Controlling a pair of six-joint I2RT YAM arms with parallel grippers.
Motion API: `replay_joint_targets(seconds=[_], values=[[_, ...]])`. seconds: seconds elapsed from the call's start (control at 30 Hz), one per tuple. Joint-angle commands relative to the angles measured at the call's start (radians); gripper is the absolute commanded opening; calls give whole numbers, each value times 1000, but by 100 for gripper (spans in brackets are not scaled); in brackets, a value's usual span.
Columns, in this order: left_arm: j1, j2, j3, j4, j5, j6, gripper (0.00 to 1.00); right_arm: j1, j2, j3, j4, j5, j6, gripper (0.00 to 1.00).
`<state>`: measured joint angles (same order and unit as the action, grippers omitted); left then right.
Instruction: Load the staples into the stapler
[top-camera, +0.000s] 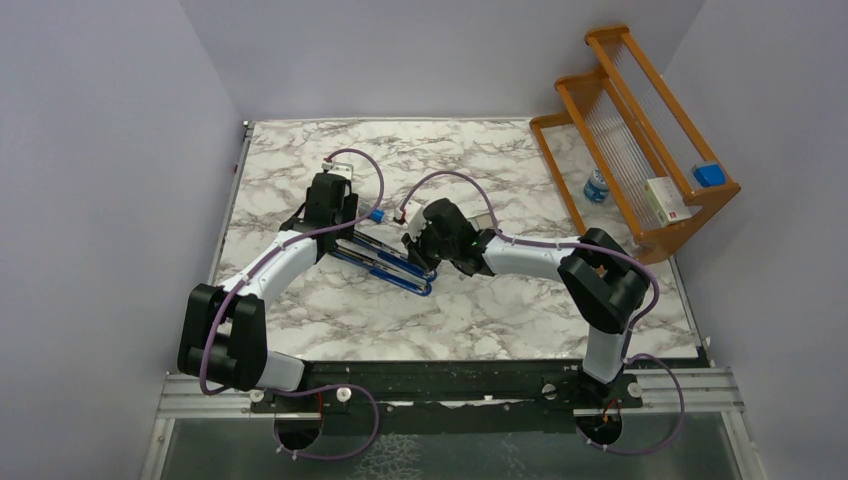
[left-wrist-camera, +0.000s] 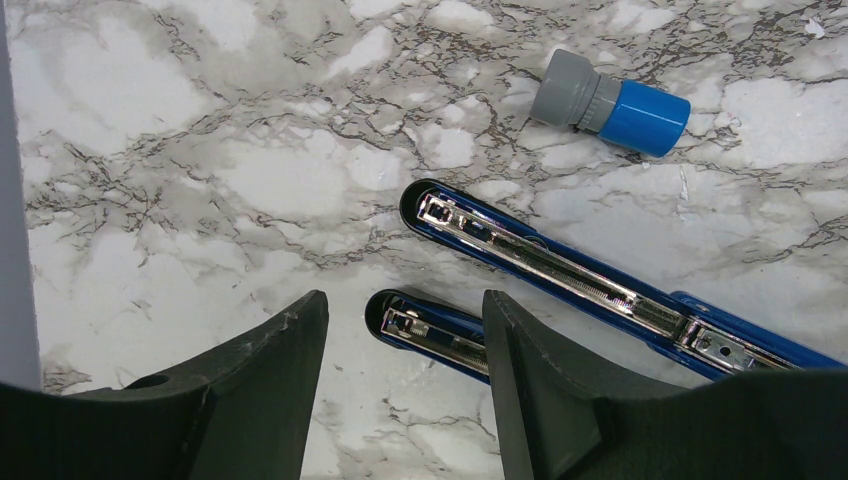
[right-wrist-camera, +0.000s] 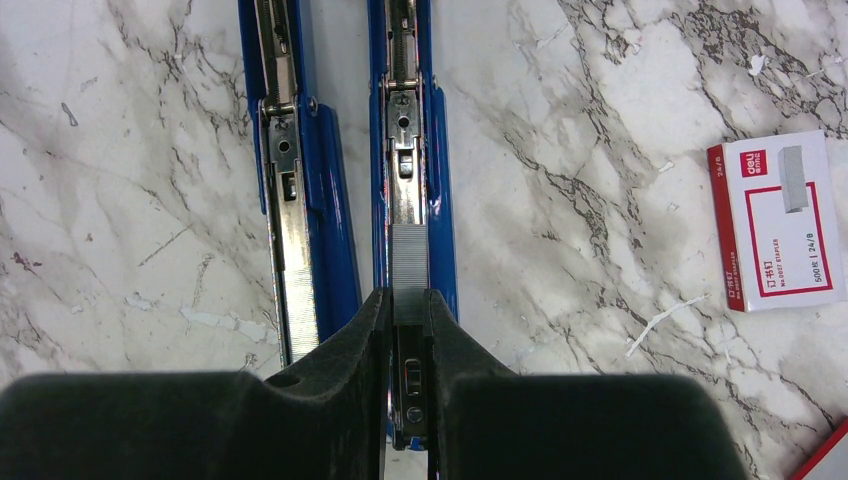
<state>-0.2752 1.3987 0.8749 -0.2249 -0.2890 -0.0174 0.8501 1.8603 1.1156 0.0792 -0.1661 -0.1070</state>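
Two blue staplers lie opened flat on the marble table, side by side. In the right wrist view my right gripper (right-wrist-camera: 407, 300) is shut on a grey strip of staples (right-wrist-camera: 409, 260), which lies along the metal channel of the right stapler (right-wrist-camera: 410, 150). The white staple box with a red label (right-wrist-camera: 778, 222) lies to the right. My left gripper (left-wrist-camera: 402, 298) is open and empty, with the tip of the other stapler between its fingers.
A small grey cylinder with a blue cap (left-wrist-camera: 612, 103) lies beyond the staplers. A wooden rack (top-camera: 640, 130) at the back right holds a small box (top-camera: 668, 200) and a blue item (top-camera: 709, 175). A small bottle (top-camera: 596, 186) stands beside it.
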Motion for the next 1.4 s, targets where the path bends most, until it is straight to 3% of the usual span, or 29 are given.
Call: replay_joint_targets(seconds=[0.0,1.37], values=[[-2,-20,19,19,-10,6,61,6,20,26,-27,43,-21,16],[-2,-18,19,19,-7,7,61,40,17,33,-106,165,-160,17]])
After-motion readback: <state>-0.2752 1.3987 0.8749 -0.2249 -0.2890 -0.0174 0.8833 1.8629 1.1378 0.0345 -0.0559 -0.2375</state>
